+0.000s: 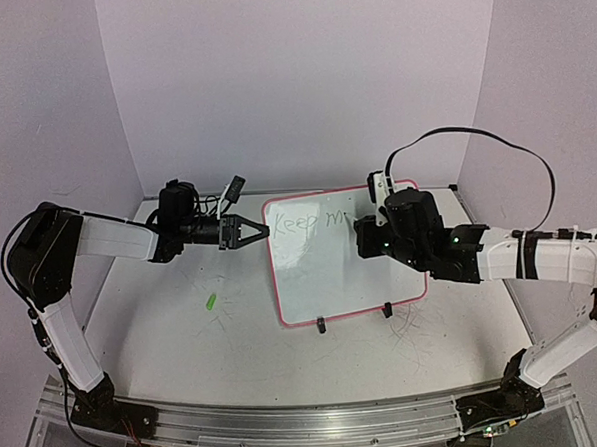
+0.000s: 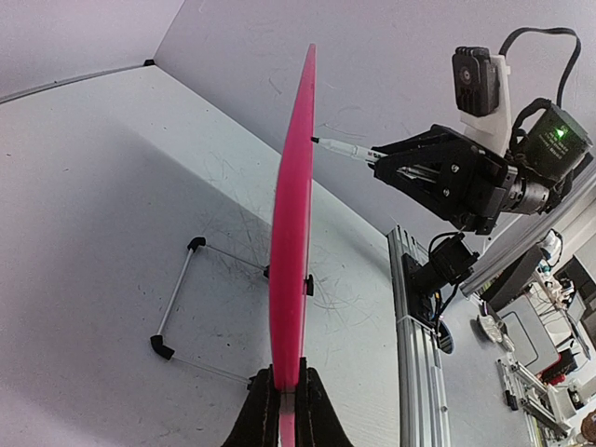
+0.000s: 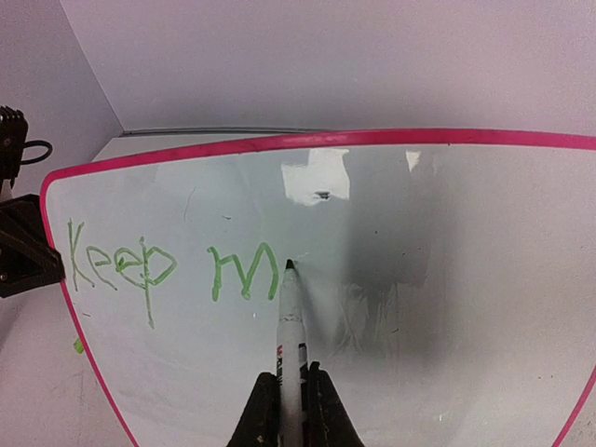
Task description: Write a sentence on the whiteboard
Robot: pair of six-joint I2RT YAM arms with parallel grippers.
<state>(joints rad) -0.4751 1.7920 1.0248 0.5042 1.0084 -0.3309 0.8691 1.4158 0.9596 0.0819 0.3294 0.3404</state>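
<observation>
With my left gripper (image 1: 261,230) clamped on the left edge of the whiteboard (image 1: 332,282) at frame centre and my right gripper (image 3: 289,396) clamped on the marker (image 3: 291,321), its tip touching just after "Keep m" of the sentence (image 3: 168,265), I fear pressing too hard could twist it and skew the stroke.

board (image 1: 346,271): I see it propped on 2 black feet (image 1: 321,326), pink frame.
sentence (image 1: 309,223): faint, I read "Keep m", top left.
left gripper (image 1: 262,231): pinched on the board's left edge.
right gripper (image 1: 361,232): at the board face, just right of the "m".
green bit (image 1: 210,301): on my table (image 1: 185,355), left of the board.
</observation>
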